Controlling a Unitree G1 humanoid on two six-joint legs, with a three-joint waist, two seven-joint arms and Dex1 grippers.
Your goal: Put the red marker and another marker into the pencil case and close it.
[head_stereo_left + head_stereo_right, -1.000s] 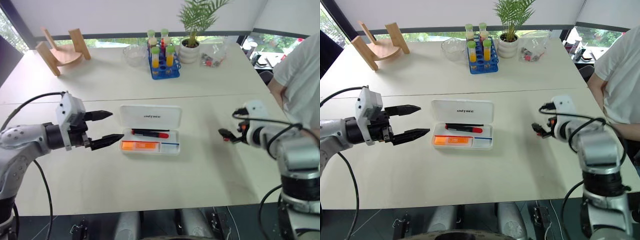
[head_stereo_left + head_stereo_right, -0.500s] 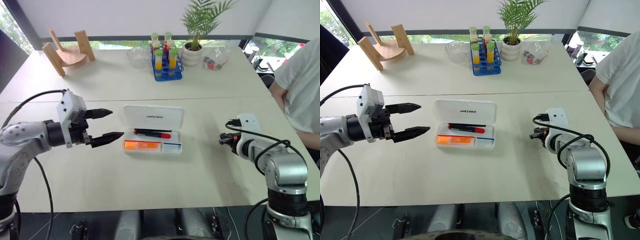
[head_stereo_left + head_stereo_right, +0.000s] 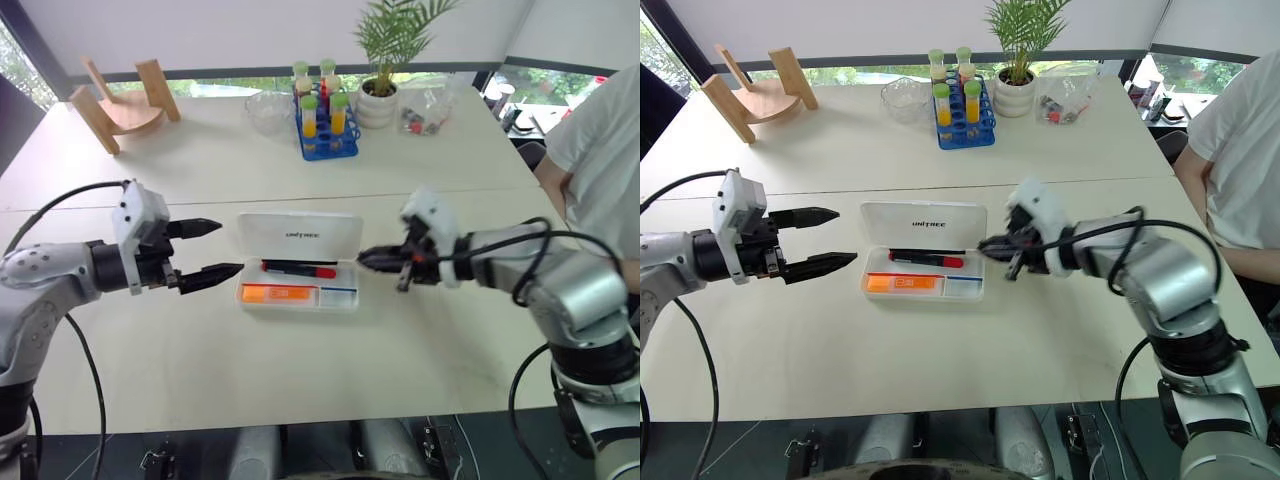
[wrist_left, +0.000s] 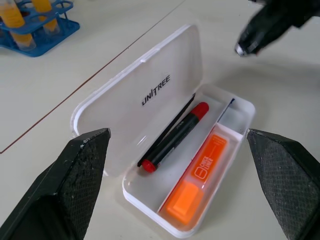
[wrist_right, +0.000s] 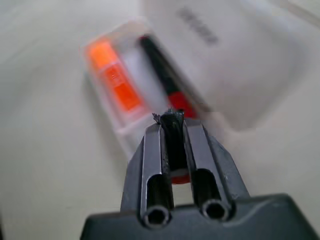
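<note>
Both markers lie in the open pencil case (image 3: 300,285) on the desk (image 3: 300,380) — the red marker (image 3: 300,268) behind, the orange highlighter (image 3: 278,293) in front. The right end effector (image 3: 372,260), fingers closed on a small dark item, hovers at the case's right end; the left end effector (image 3: 207,252) waits spread. To close well, hook the lid's (image 3: 300,234) far edge and fold it forward, bracing the tray.

Two pale tables (image 3: 450,350) stood pushed together, a thin seam (image 3: 200,198) running across between them. At the far edge sat a wooden stand (image 3: 120,100), a glass bowl (image 3: 268,110), a blue rack (image 3: 325,135) of tubes with orange liquid, a potted plant (image 3: 385,60) in a white pot and a clear bag (image 3: 428,110). Behind them a white wall (image 3: 220,30) rose above a low strip of window (image 3: 230,87) showing greenery. A person in a white shirt (image 3: 605,150) sat at the right. Daylight lit the scene evenly.
</note>
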